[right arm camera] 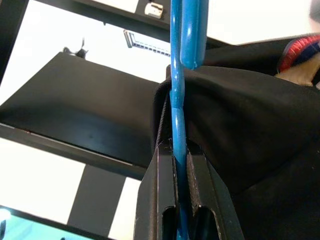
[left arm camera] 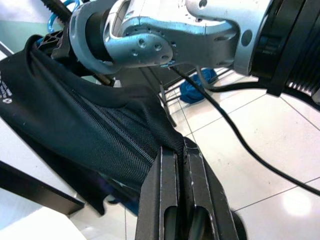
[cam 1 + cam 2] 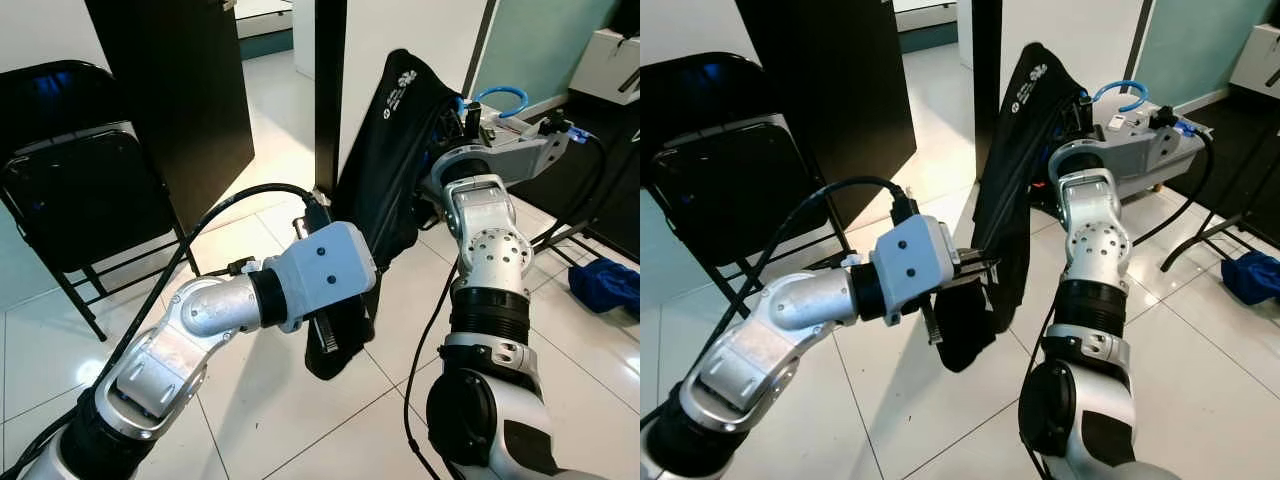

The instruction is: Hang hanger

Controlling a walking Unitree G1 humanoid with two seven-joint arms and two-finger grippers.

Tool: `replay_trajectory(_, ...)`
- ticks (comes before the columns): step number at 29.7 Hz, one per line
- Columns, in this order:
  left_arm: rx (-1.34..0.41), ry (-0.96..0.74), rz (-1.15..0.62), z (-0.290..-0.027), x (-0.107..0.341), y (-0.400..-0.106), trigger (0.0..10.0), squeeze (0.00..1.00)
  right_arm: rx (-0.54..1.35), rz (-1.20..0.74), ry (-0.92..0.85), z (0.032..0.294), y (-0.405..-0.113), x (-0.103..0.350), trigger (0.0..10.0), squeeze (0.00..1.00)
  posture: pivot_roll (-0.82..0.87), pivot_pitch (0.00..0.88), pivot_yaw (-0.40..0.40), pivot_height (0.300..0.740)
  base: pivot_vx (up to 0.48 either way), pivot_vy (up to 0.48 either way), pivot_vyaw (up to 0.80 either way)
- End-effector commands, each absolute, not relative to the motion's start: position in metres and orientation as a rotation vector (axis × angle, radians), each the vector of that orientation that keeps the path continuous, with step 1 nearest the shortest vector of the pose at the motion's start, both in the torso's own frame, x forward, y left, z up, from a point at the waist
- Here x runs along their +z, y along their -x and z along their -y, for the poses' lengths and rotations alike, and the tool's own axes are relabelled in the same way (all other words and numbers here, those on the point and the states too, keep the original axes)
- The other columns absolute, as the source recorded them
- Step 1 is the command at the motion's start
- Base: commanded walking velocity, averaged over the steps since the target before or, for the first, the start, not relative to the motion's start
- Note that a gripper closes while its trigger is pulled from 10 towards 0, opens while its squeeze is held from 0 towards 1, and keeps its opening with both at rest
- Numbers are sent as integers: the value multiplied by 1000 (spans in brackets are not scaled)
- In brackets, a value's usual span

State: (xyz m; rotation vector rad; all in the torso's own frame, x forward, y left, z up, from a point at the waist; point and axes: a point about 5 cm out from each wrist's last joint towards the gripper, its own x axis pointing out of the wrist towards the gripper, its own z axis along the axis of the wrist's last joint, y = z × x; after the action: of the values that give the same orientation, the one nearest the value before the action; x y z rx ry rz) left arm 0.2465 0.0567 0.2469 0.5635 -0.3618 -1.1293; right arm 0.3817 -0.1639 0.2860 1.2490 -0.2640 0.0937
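Nearest, at about 7 o'clock in the left eye view: left gripper (image 3: 975,268) reaching forward toward the centre, fingers (image 2: 172,200) pressed together on the lower fold of a black garment (image 3: 395,160), pinching the mesh cloth. Cloth bunched and hanging below that pinch, bottom edge well clear of the white tiled floor (image 3: 260,400).

Further in, at about 2 o'clock: right gripper (image 1: 181,165) raised high at the top of the garment, fingers clamped tight on the thin stem of a blue hanger (image 1: 179,90). Blue hook (image 3: 500,96) curving up just behind the wrist at about 1 o'clock, free of any rail, touching nothing visible. Garment draped over the hanger, white print near its upper edge, stretched diagonally from the raised right gripper down to the left one.

At 10 o'clock, off to the left and apart from both arms: black folding chair (image 3: 75,180) standing on the tiles. At 12 o'clock behind the garment: dark upright panel (image 3: 185,90) and a narrow black post (image 3: 329,90). At 3 o'clock, on the floor by a metal frame: blue bundle (image 3: 605,285).
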Motion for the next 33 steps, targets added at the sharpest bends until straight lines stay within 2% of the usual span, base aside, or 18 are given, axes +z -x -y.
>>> replay_trajectory(1,-1198,-587,311,-57,235,-242,10000,0,68,388,-1277,180,-379,310,10000,0,-21,29,29,740,0,0,0)
replay_trajectory(3,-1177,-606,308,-62,236,-246,10000,0,97,368,-1262,176,-379,310,10000,0,-23,31,29,740,0,0,0)
replay_trajectory(7,-1032,-699,300,-93,246,-269,10000,0,309,316,-1265,147,-372,314,10000,0,-24,31,29,740,0,0,0)
replay_trajectory(8,-1032,-699,300,-93,246,-269,10000,0,309,316,-1265,147,-372,314,10000,0,-24,31,29,740,0,0,0)
replay_trajectory(9,-937,-733,309,-108,255,-280,10000,0,440,305,-1242,131,-365,319,10000,0,-22,34,31,740,0,0,0)
replay_trajectory(16,-832,-739,371,-117,272,-289,10000,0,601,299,-1242,111,-351,325,10000,0,-21,35,28,740,0,0,0)
replay_trajectory(19,-871,-714,384,-106,268,-284,10000,0,555,330,-1306,115,-353,327,10000,0,-20,37,24,740,0,0,0)
replay_trajectory(24,-940,-673,394,-93,261,-276,10000,0,431,361,-1287,128,-359,322,10000,0,-21,38,22,740,0,0,0)
replay_trajectory(33,-939,-674,394,-99,262,-276,10000,0,256,372,-1241,154,-368,312,10000,0,-14,38,22,740,0,0,0)
